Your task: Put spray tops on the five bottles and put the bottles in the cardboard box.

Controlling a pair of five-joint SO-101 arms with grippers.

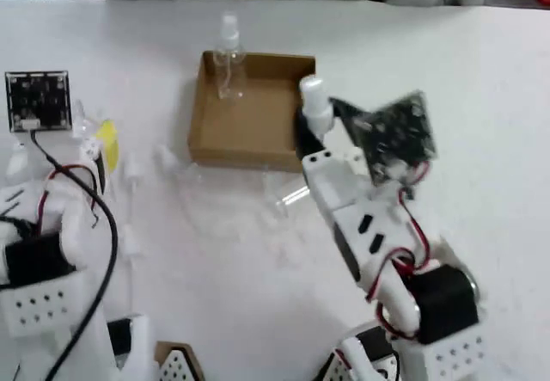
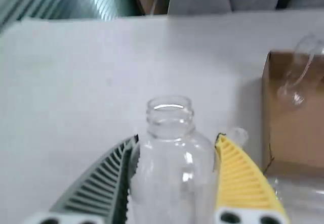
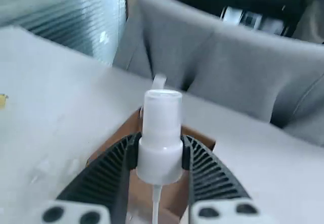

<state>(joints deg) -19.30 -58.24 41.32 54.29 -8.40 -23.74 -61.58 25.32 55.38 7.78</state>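
Nearest, at 9 o'clock, the left gripper (image 2: 177, 139) pinches an uncapped bottle (image 2: 172, 158) upright. At 3 o'clock the right gripper (image 3: 161, 140) clamps a white spray top (image 3: 161, 128), tube hanging, at the right wall of the cardboard box (image 1: 249, 156). Faint clear items (image 1: 284, 196) lie before the box, too indistinct to count. Farthest, at 12 o'clock, one capped bottle (image 1: 229, 63) stands in the box. Judged progress: one of five boxed; the held bottle awaits its top.

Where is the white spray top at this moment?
The spray top is clamped in the right gripper, held above the right-hand wall of the cardboard box in the high view.
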